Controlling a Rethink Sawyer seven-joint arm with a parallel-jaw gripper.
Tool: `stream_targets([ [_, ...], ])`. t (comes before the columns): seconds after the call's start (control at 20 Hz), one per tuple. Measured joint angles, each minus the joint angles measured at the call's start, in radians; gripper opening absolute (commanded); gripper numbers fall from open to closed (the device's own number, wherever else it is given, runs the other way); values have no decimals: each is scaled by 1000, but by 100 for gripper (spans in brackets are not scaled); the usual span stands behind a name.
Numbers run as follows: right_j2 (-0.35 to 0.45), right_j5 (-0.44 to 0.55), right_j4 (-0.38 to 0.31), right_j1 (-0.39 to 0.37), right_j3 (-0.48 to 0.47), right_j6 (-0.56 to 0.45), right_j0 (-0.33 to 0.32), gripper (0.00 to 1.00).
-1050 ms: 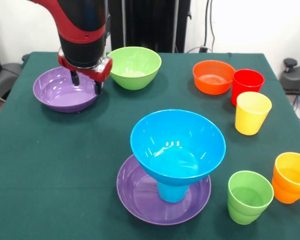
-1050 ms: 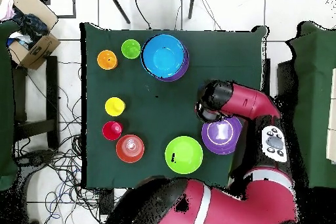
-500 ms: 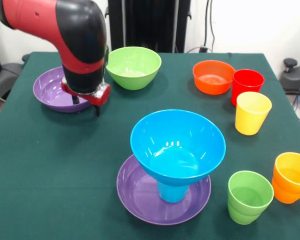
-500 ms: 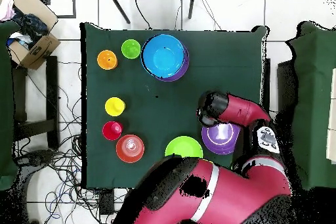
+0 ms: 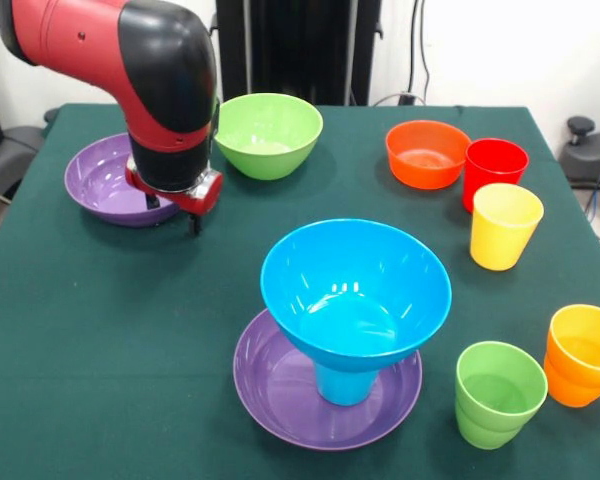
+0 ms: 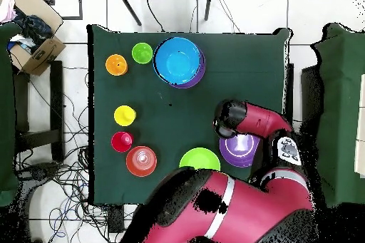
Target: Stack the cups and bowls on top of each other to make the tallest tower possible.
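Tower (image 5: 345,330): glossy bright blue plastic bowl (image 5: 355,290) sits on an upturned blue plastic cup (image 5: 345,383) inside a wide shallow purple plastic bowl (image 5: 280,395), at 6 o'clock on the counter (image 5: 100,330) in the front view. Second purple shallow bowl (image 5: 95,180) at 10 o'clock, light green plastic bowl (image 5: 270,133) at 12. Small orange bowl (image 5: 426,153), red cup (image 5: 494,170), yellow cup (image 5: 505,225) at 2; orange cup (image 5: 583,353), green cup (image 5: 497,392) at 4. Claw (image 5: 175,205) low at the second purple bowl's rim; spread or pinching, cannot tell. Dark green cloth counter; overhead: white tile floor, cables, cardboard box (image 6: 36,40).
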Motion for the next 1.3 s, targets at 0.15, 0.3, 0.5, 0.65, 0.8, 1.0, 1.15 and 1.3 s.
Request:
stream_targets([
  [0.15, -5, 0, 0, 0, 1, 0, 5, 100],
  [0.3, -11, 0, 0, -1, 2, 0, 10, 100],
  [0.5, -13, 1, -3, -4, 3, 0, 10, 0],
  [0.65, -17, 1, -13, -14, 3, 0, 12, 0],
  [0.8, -23, 0, -28, -36, 3, 0, 13, 0],
  [1.0, -24, 0, -36, -48, 3, 0, 13, 0],
  [1.15, -25, 0, -37, -51, 3, 0, 13, 0],
  [1.3, -25, 5, -37, -62, 3, 0, 17, 0],
])
